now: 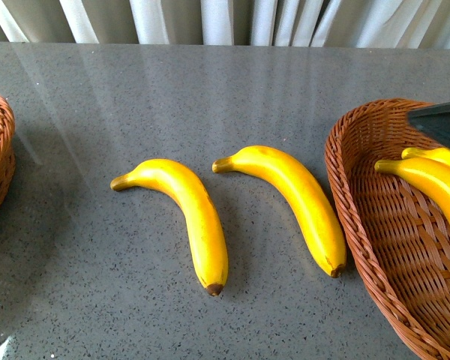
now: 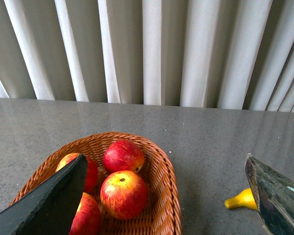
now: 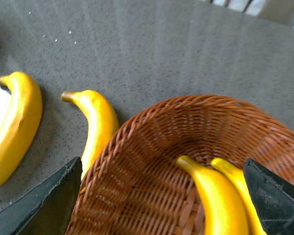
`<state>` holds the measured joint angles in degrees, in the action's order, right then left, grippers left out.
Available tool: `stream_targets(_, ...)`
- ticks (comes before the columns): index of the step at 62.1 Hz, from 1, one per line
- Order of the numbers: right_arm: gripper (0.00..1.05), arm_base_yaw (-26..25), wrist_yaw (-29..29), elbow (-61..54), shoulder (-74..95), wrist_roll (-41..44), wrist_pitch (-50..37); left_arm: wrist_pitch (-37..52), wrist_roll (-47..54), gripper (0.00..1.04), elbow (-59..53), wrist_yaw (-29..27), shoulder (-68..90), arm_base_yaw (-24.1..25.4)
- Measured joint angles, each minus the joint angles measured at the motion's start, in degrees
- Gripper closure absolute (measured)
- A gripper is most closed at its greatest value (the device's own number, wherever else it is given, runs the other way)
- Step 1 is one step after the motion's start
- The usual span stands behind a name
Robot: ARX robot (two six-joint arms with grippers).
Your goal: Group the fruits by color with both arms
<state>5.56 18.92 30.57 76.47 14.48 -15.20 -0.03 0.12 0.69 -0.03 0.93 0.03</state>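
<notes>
- between the fingers (image 2: 49, 200) of the left gripper (image 2: 164, 164), which stand wide apart and grip nothing, the left wrist view shows an oval woven brown wicker basket (image 2: 167, 191) lower down.
- this basket holds four round glossy red apples (image 2: 123, 193) with yellowish streaks; they lie packed against one another, and one black finger hides part of two of them.
- near the other finger, a yellow banana stem end (image 2: 241, 199) rests on the table, apart from the basket.
- the fingers (image 3: 44, 205) of the right gripper (image 3: 162, 164) are likewise spread wide and hold nothing; they hang over a second brown wicker basket (image 3: 152, 142).
- two long curved bright yellow bananas (image 3: 218, 200) lie side by side inside this second basket, touching each other.
- two more bananas lie on the grey speckled stone table (image 1: 210, 90) between the baskets.
- the left loose banana (image 1: 187, 210) is well apart from both baskets.
- the right loose banana (image 1: 292, 199) has its brown tip just beside the second basket's rim; the two loose bananas do not touch.
- a white pleated curtain (image 1: 210, 19) hangs behind the table's far edge.
</notes>
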Motion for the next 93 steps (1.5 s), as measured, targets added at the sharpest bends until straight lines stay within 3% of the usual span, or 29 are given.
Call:
stream_targets(15, 0.09, 11.52, -2.69, 11.96, 15.98, -1.20, 0.81, 0.00, 0.00, 0.09, 0.00, 0.00, 0.00, 0.00)
stream_targets(33, 0.09, 20.31, -6.84, 24.26, 28.50, -3.61, 5.31, 0.00, 0.00, 0.09, 0.00, 0.00, 0.00, 0.00)
stream_targets(54, 0.09, 27.26, -8.11, 35.82, 39.47, -9.33, 9.46, 0.00, 0.00, 0.09, 0.00, 0.00, 0.00, 0.00)
stream_targets(70, 0.09, 31.06, -9.94, 38.51, 43.58, -10.45, 10.99, 0.00, 0.00, 0.09, 0.00, 0.02, 0.00, 0.00)
stream_targets(93, 0.09, 32.94, -10.78, 39.78, 46.90, -12.44, 12.04, 0.00, 0.00, 0.09, -0.02, 0.00, 0.00, 0.00)
